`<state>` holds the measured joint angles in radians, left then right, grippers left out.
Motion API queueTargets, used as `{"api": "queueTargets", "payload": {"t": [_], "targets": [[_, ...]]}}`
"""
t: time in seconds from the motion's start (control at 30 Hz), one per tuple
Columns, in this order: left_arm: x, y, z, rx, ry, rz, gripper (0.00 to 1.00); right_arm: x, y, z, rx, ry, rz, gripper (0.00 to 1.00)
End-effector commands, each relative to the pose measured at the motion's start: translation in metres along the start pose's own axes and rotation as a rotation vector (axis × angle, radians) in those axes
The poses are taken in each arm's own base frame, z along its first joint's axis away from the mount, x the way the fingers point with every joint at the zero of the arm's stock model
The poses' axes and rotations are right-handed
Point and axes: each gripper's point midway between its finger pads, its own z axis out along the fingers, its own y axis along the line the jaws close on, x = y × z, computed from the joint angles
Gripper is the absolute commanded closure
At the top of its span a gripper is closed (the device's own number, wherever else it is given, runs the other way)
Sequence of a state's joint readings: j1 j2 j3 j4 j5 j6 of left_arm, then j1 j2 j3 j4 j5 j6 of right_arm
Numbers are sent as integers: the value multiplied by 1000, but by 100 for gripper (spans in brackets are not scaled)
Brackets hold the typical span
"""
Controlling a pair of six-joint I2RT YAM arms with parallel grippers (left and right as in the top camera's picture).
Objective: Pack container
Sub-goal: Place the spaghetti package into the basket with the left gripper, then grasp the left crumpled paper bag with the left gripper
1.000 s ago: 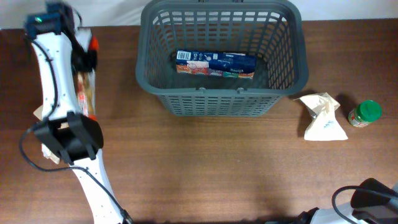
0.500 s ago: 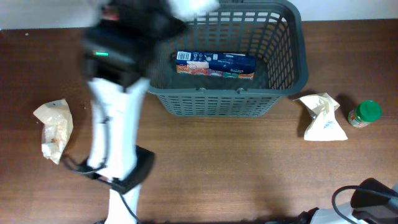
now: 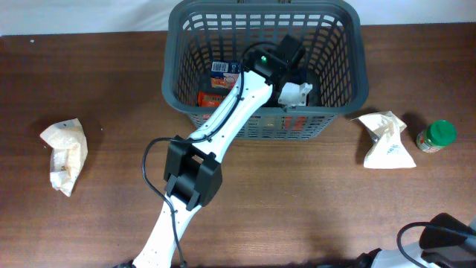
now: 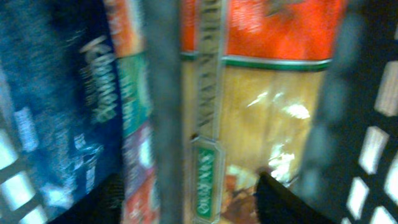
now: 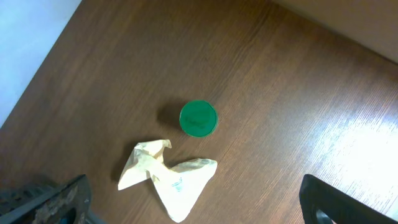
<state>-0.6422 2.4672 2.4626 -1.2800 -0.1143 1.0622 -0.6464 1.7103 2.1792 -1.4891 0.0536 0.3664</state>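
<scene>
The dark grey slotted container (image 3: 178,45) stands at the table's back centre. A blue box (image 3: 223,71) lies inside it. My left arm reaches over the front wall, and my left gripper (image 3: 292,88) is down inside the container. In the left wrist view, my left gripper (image 4: 193,202) has a red and clear snack packet (image 4: 267,112) between its fingers, next to the blue box (image 4: 56,112) and the container wall (image 4: 373,124). The packet's red end (image 3: 208,97) shows in front of the box. My right gripper (image 5: 196,205) is open and empty above the table.
A crumpled cream bag (image 3: 63,152) lies at the left of the table. Another cream bag (image 3: 387,141) and a green-lidded jar (image 3: 436,136) lie right of the container; both show in the right wrist view, the bag (image 5: 168,177) and the jar (image 5: 198,118).
My left arm has swung from the table's far left across and down into the container, carrying the snack packet. The cream bag it covered at the left now shows.
</scene>
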Motion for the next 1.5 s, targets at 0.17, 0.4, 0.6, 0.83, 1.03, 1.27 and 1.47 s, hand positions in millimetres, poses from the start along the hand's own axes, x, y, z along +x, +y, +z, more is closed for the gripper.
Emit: {"api": "queueTargets", "payload": {"t": [0.17, 0.4, 0.6, 0.83, 1.03, 1.27, 1.47], "targets": [[56, 82, -206, -470, -209, -636, 3, -1, 0, 1, 0, -1, 11, 1], [278, 37, -323, -632, -137, -1361, 27, -1, 0, 1, 0, -1, 11, 1], [417, -34, -261, -411, 138, -1712, 0, -1, 0, 1, 0, -1, 11, 1], [501, -145, -100, 102, 324, -1937, 1, -1, 0, 1, 0, -1, 11, 1], [510, -171, -39, 266, 385, -1914, 1, -1, 0, 1, 0, -1, 11, 1], [528, -190, -3, 308, 506, -1873, 1, -1, 0, 1, 0, -1, 11, 1], [531, -212, 28, 397, 542, -1890, 0, -1, 0, 1, 0, -1, 11, 1]]}}
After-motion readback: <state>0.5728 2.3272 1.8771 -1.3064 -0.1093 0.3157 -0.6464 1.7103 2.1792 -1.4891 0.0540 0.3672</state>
